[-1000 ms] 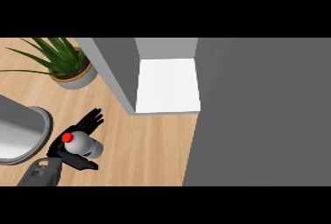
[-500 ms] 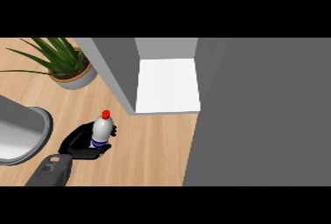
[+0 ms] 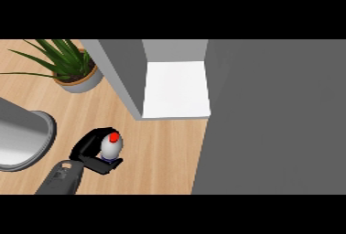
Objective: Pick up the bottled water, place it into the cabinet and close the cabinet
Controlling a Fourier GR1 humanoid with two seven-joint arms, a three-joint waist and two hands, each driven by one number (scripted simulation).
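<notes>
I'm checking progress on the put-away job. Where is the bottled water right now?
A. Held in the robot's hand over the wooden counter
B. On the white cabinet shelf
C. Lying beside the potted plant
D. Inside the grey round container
A: the bottled water, red cap up, sits in the curled left hand above the counter, short of the cabinet shelf.

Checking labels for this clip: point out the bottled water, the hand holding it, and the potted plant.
bottled water (image 3: 111,147): head view, on its white body below the red cap.
left hand (image 3: 88,145): head view, on the black palm curled round the bottle.
potted plant (image 3: 81,84): head view, on the pot's grey wall.
</notes>
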